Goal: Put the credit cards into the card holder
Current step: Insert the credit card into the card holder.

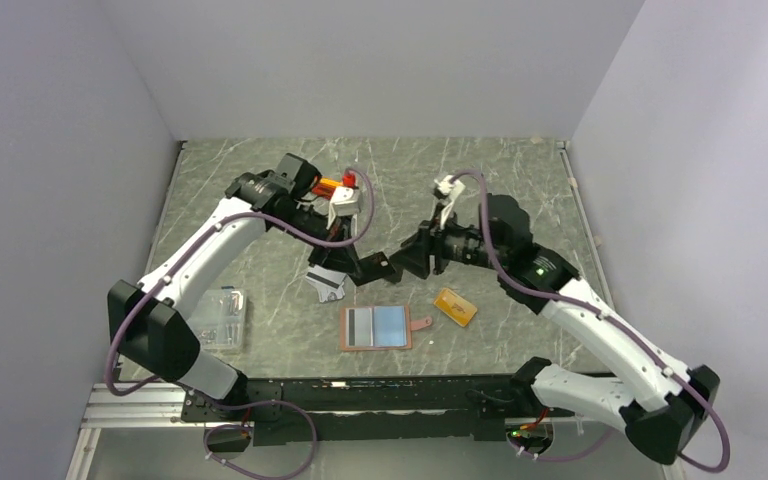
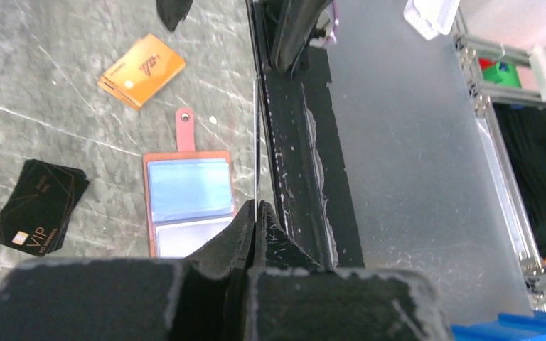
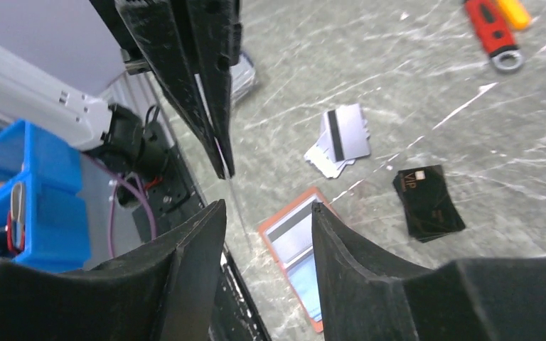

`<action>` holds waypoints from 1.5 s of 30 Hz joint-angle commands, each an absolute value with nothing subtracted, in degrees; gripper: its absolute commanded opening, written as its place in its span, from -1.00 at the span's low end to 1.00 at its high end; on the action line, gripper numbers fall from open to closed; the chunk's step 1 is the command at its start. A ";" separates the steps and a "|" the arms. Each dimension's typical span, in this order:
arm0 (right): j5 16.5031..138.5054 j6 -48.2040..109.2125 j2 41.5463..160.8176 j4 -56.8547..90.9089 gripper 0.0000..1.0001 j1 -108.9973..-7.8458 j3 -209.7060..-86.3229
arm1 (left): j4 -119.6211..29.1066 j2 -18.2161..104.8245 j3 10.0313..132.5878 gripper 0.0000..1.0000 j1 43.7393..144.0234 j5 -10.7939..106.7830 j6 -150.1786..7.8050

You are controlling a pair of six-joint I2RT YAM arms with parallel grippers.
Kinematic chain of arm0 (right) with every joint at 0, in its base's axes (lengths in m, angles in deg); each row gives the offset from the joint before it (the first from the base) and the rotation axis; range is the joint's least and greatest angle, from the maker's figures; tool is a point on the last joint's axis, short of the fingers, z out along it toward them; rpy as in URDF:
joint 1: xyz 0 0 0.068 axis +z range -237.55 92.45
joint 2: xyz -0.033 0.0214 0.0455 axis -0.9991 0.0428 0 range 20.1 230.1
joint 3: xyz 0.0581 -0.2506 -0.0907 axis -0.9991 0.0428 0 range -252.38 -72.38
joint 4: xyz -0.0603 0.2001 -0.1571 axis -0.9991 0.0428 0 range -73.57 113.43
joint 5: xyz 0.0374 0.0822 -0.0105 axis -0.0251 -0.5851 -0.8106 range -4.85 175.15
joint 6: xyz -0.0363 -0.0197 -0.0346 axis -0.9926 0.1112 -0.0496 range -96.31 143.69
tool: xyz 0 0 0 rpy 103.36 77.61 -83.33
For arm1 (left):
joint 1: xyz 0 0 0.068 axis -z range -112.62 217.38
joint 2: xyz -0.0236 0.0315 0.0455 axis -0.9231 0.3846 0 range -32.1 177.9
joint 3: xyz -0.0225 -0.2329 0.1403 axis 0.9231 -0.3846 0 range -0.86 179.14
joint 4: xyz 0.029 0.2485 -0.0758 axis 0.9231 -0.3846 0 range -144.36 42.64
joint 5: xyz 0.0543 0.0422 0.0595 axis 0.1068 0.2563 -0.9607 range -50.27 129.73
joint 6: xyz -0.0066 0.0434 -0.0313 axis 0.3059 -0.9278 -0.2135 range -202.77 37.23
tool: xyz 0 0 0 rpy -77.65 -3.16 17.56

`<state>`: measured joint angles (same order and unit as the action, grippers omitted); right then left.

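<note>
Left gripper (image 2: 256, 213): fingers pressed together on a held card (image 2: 256, 142), seen edge-on as a thin pale line, colour not readable; card clear of the table (image 1: 520, 200).
Right gripper (image 3: 266, 227): fingers apart, one either side of that card's free end; no contact visible.
The two grippers meet tip to tip just behind the holder (image 2: 187, 155).
Holder: lies open and flat near the front edge, clear sleeves up, snap tab out to the right.
Orange cards (image 2: 142, 69): stacked just beyond the tab, apart from it.
Black cards (image 2: 37, 206): stacked beside the holder, not touching.
Silver cards (image 3: 341, 138): fanned, stripe up, near the black ones.
Orange-handled tool (image 3: 494, 32): far back; clear box (image 1: 222, 318): front left.
</note>
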<state>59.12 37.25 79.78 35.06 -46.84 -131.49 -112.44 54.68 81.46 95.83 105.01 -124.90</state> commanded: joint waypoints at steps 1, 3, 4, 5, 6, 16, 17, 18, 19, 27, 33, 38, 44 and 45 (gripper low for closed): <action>59.95 42.79 72.86 23.18 0.03 -50.52 -125.95 | -99.37 49.62 80.55 -1.00 92.53 113.71 -111.18; 58.84 45.06 69.88 18.05 0.15 -51.44 -121.89 | -92.34 48.23 79.77 -1.00 91.29 115.83 -104.17; 58.68 46.26 68.55 15.68 0.27 -51.77 -120.05 | -88.39 47.57 78.68 -1.00 90.99 116.18 -100.35; 57.95 47.25 67.55 13.09 0.37 -51.96 -118.37 | -82.54 46.86 77.51 -1.00 90.82 116.30 -95.96; 57.26 48.11 66.74 11.00 0.45 -52.06 -117.13 | -78.42 46.16 76.26 -1.00 90.77 116.18 -91.61; 52.95 54.46 71.78 -4.41 0.54 -52.20 -114.74 | -58.71 45.44 71.45 -1.00 90.76 118.61 -68.91; 53.17 55.55 72.32 -7.59 0.54 -52.24 -113.68 | -57.45 45.22 71.13 -1.00 90.74 118.80 -67.37; 53.42 56.84 72.85 -10.80 0.54 -52.26 -112.74 | -55.93 44.98 70.81 -1.00 90.76 118.84 -65.80; 53.60 57.96 73.58 -13.73 0.53 -52.22 -112.12 | -55.02 44.78 70.51 -1.00 90.76 118.79 -65.05; 54.59 64.69 80.16 -25.95 0.26 -52.15 -112.07 | -54.10 44.31 68.90 -1.00 90.76 118.52 -64.31; 55.28 69.27 84.68 -29.54 -0.47 -52.13 -112.77 | -52.09 44.54 68.52 -1.00 90.72 118.33 -62.57; 54.83 70.45 85.66 -30.74 -0.90 -52.02 -112.73 | -53.01 44.91 69.89 -1.00 90.67 117.52 -62.72; 54.91 67.83 84.14 -22.41 -1.00 -52.31 -114.69 | -58.54 44.63 70.40 -0.02 90.57 113.94 -65.83; 54.46 66.51 83.39 -18.82 -1.00 -52.69 -115.80 | -61.32 44.44 71.05 0.12 90.58 112.57 -69.13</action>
